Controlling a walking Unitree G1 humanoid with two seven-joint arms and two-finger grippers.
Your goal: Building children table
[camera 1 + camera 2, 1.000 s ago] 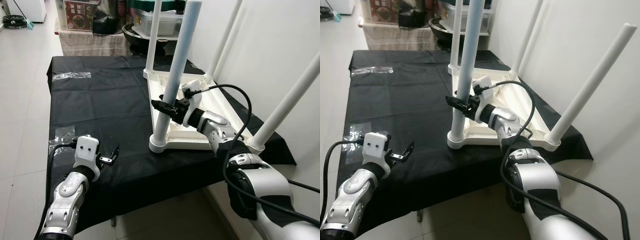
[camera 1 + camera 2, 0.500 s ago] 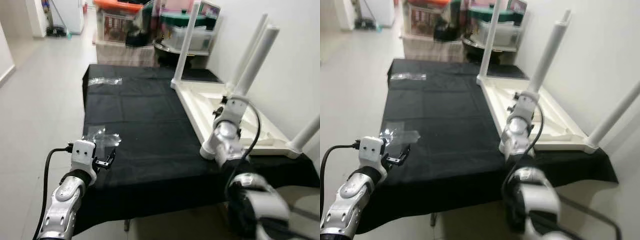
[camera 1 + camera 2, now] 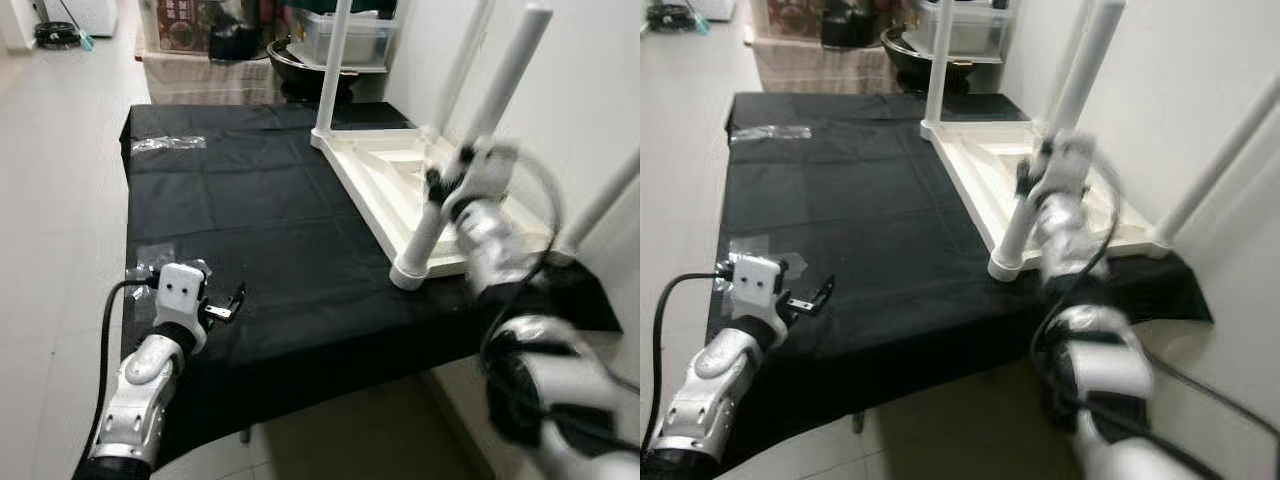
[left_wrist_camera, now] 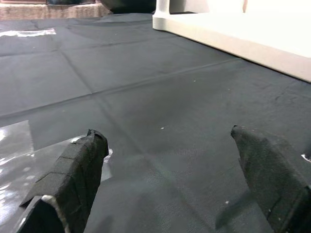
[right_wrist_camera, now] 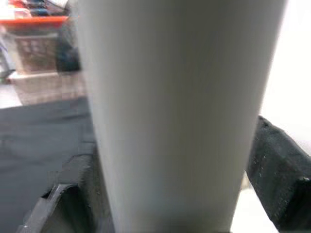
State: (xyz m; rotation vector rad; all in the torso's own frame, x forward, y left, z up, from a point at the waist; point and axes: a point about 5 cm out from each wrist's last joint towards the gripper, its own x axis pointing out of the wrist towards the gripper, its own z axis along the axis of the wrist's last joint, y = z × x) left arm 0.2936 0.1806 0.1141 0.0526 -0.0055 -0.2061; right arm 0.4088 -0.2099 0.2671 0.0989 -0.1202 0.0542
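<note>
A white children's table (image 3: 392, 172) lies upside down on the black cloth (image 3: 250, 210), its legs pointing up. My right gripper (image 3: 440, 186) is on the near leg (image 3: 492, 98), a little above its base, and looks blurred. In the right wrist view the white leg (image 5: 180, 97) sits between the two black fingers (image 5: 279, 179), which close on it. My left gripper (image 3: 232, 303) hovers low over the cloth near the front left corner, open and holding nothing. In the left wrist view its fingers (image 4: 73, 177) stand wide apart over the bare cloth.
Clear tape patches (image 3: 168, 144) are stuck to the cloth at the far left and near my left arm. Storage boxes and a dark pan (image 3: 300, 62) stand behind the table. A white wall (image 3: 590, 90) is close on the right, and tiled floor (image 3: 50, 200) lies to the left.
The camera has swung about, so the whole scene shifts. My right gripper stays on the near leg and now looks blurred. The left gripper stays open above the cloth.
</note>
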